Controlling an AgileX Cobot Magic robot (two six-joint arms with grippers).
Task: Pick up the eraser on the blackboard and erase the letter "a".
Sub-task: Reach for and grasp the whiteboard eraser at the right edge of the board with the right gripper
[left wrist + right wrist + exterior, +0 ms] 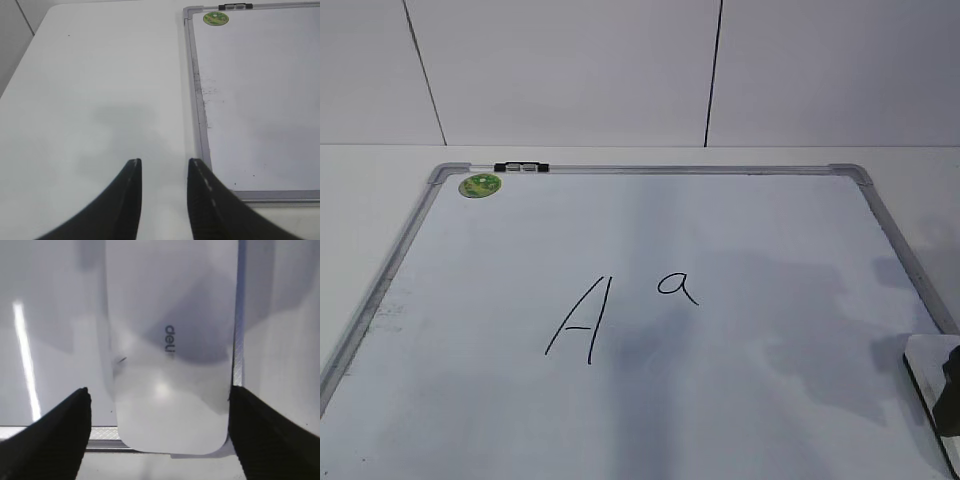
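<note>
Right gripper (159,395) straddling the eraser (170,340) at the blackboard's (650,170) near right corner.
Its fingers (60,435) are spread wide, one at each long side of the eraser. The letter "a" (677,287) sits mid-board. The left gripper (164,167) hangs partly parted, holding nothing, off the board's left edge.

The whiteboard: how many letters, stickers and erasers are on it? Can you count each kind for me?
Letters: 2, the big "A" and the small letter "a"
Green stickers: 1
Erasers: 1, the white eraser at the blackboard's right edge
Total: 4
</note>
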